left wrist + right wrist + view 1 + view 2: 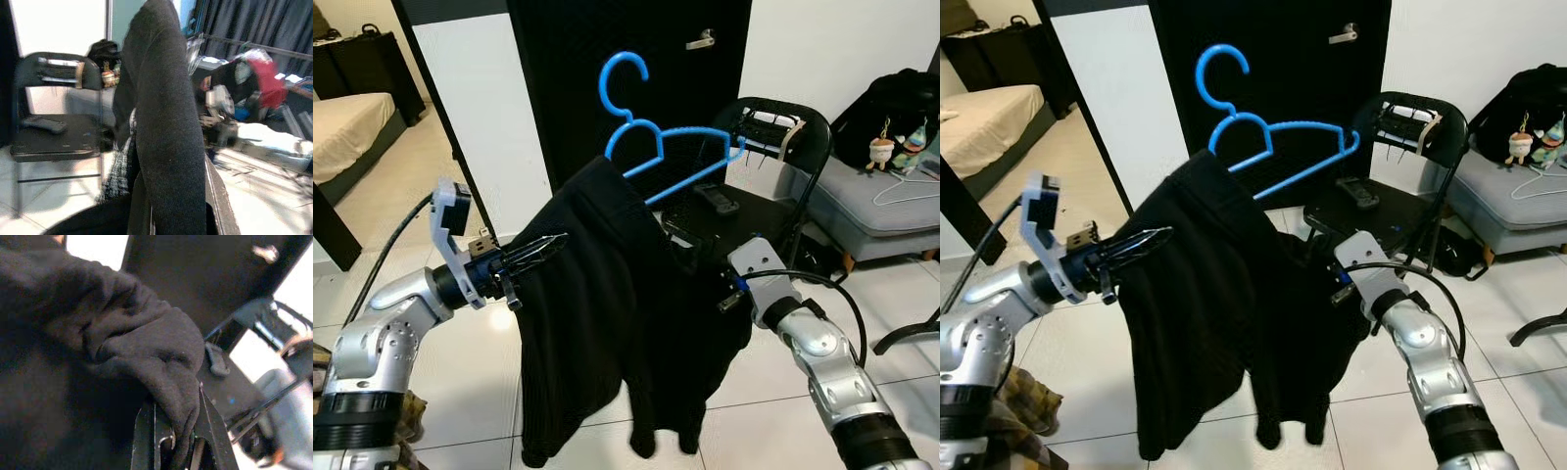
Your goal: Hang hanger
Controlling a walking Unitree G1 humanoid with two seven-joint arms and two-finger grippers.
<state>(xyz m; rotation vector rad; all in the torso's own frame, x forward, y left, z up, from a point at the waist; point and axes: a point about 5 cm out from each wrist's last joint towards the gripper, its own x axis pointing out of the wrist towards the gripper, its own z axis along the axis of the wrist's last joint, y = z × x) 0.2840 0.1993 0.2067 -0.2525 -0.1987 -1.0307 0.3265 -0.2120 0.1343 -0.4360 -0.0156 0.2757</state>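
On my left, I see the left claw [540, 248] held out at chest height, its black fingers together and clamped on a fold of the black garment [617, 313]; in the left wrist view that dark knit cloth [164, 122] rises between the two fingers and drapes over them. The garment hangs in a heavy drape between both arms, its lower edge near the white tiled floor [460, 392]. The blue hanger [656, 137] sits tilted above it, hook uppermost against the black door [636, 59], one end buried in the cloth at the garment's upper left, the rest of its frame bare and sticking out to the right. Behind the garment stands a black folding chair [803, 137] with a remote control [717, 201] on its seat. Further right, the right claw [171, 435] is clamped on a bunched fold of the same garment, as the right wrist view shows, with cloth squeezed between its fingers; from the head views the silver right arm [822, 352] reaches to the cloth's right edge. A grey sofa [871, 211] sits at far right.
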